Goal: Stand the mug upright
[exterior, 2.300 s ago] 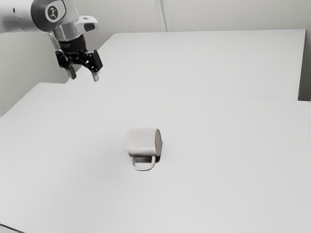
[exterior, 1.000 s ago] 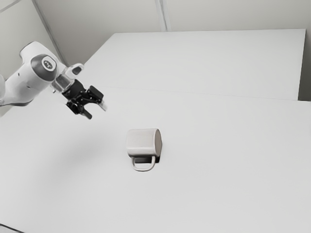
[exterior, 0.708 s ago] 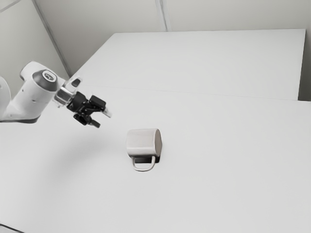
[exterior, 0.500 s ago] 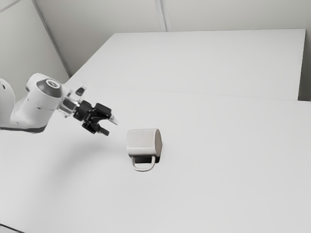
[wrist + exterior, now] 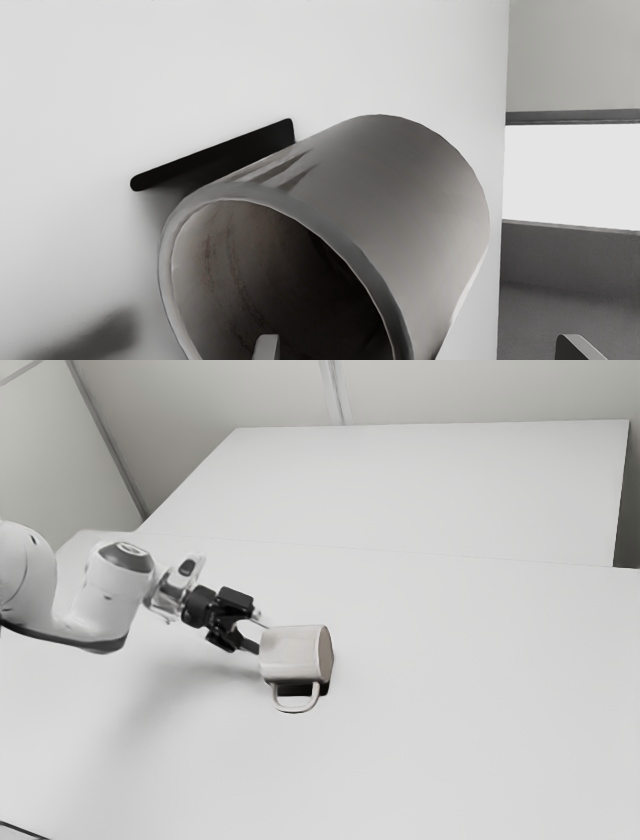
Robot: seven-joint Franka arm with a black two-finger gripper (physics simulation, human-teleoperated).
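Mug mouth [image 5: 280, 270] toward hand [image 5: 260, 637] in wrist view

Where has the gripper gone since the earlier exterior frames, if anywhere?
Yes: gripper moved toward the exterior view's right and lower in it, up to the mug, which hasn't shifted.

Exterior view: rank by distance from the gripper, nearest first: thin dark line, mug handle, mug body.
From the gripper:
1. Mug body: right at the fingertips.
2. Mug handle: on the body's side toward the view's bottom.
3. Thin dark line: exterior view's bottom left corner.
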